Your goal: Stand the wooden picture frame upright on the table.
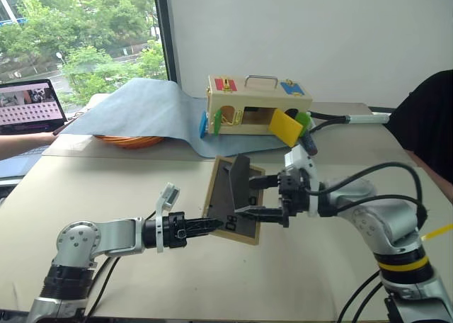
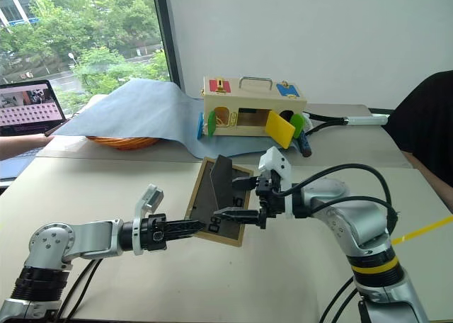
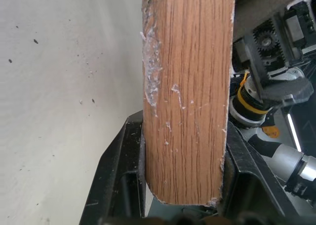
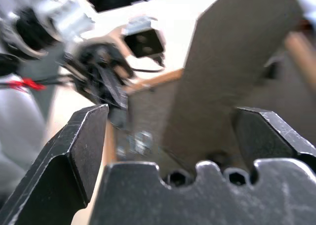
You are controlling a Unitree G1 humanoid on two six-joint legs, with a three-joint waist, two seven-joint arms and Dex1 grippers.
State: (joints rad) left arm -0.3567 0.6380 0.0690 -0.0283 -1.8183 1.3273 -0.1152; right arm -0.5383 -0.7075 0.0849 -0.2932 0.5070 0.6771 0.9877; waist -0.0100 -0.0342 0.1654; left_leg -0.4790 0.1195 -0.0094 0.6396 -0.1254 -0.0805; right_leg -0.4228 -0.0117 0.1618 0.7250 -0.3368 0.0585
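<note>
The wooden picture frame [image 1: 225,202] stands tilted over the table [image 1: 127,188], with its dark grey back panel towards me. Its fold-out stand [image 1: 239,173] is swung out from the back. My left gripper [image 1: 211,226] is shut on the frame's lower left edge. The left wrist view shows the light-wood edge [image 3: 187,96] clamped between both fingers [image 3: 118,180]. My right gripper [image 1: 252,197] is open, with one finger on each side of the stand [image 4: 232,62]. The right wrist view shows gaps between the fingers [image 4: 79,146] and the stand. I cannot tell whether the frame's bottom edge touches the table.
A wooden box with a metal handle [image 1: 248,103] sits at the back on a blue-grey cloth [image 1: 141,107] that covers an orange basket [image 1: 131,140]. A laptop [image 1: 32,105] and a person's hand [image 1: 21,142] are at far left. A person in black [image 1: 428,117] is at far right.
</note>
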